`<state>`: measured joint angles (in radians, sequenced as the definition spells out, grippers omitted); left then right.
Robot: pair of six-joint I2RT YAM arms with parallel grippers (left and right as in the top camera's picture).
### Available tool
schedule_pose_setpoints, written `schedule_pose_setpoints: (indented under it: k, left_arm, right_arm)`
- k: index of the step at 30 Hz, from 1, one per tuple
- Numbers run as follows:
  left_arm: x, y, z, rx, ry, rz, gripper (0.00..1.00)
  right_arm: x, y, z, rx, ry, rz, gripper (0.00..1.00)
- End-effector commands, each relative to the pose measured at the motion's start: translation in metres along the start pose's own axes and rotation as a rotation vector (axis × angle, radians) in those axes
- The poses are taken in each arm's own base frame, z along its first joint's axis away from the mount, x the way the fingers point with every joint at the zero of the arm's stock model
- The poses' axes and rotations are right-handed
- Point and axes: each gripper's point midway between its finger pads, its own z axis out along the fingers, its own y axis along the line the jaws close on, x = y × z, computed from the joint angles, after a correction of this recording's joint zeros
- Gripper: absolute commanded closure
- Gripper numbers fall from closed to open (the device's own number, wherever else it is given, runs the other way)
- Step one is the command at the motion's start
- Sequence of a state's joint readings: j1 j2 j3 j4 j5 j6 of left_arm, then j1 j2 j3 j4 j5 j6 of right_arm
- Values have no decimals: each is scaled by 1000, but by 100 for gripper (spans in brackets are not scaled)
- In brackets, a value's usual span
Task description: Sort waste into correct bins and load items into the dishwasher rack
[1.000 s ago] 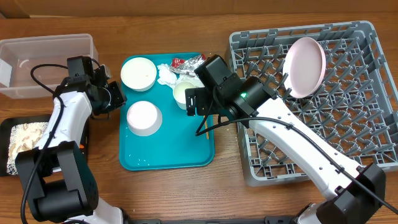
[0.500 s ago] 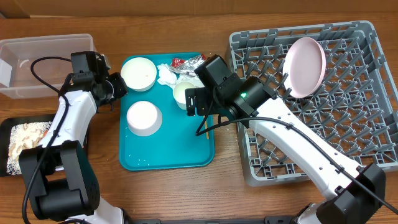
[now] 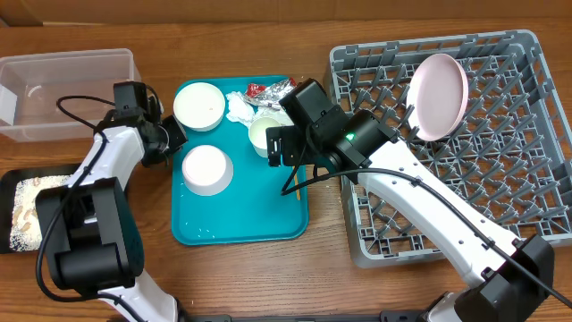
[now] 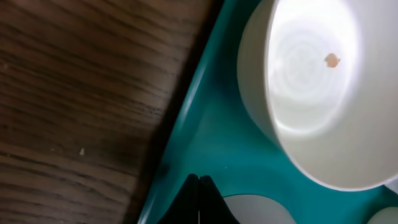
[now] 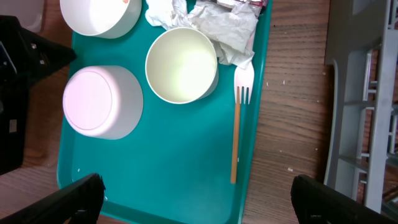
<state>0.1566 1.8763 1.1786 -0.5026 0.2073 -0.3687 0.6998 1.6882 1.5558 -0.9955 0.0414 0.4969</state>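
We see the fork (image 5: 236,130) lying flat on the teal tray (image 5: 186,174), close to the edge nearer the rack (image 3: 500,170). Its long axis runs along that edge. The white tines point toward the crumpled napkins (image 5: 227,28) and sit just beside the cup (image 5: 181,65), while the yellow handle points the opposite way. Our right fingers (image 5: 74,199) hang above the tray, spread as wide as they go and holding nothing. Our left fingers (image 4: 198,202) are pressed together, empty, over the tray's other edge beside the upright bowl (image 4: 311,93). The plate (image 3: 438,94) stands tilted on its rim in the rack. Everything rests on a brown wood-grain worktop (image 3: 326,241), which shows in part in every view
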Motion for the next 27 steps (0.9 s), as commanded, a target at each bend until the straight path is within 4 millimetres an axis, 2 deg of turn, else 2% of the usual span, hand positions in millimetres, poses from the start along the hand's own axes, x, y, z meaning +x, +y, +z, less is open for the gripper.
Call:
schedule_pose_setpoints:
  k: [1,7,11,21,24,27]
  left_arm:
    - [5,-17,0,79,33,-11,96]
    - [25,-30,-2,153,117,29,96]
    - [43,-31,-2,134,181,54,96]
    - [100,-50,-9,111,369,121,96]
    - [105,-58,-16,115,370,145,96]
    - [98,-63,-29,132,330,153,96]
  right_arm:
    - [-5,0,-1,4,-14,0,0]
    - [-5,0,-1,4,-14,0,0]
    - [-5,0,-1,4,-14,0,0]
    - [-5,0,-1,4,-14,0,0]
    - [-5,0,-1,4,-14,0,0]
    - [-5,0,-1,4,-14,0,0]
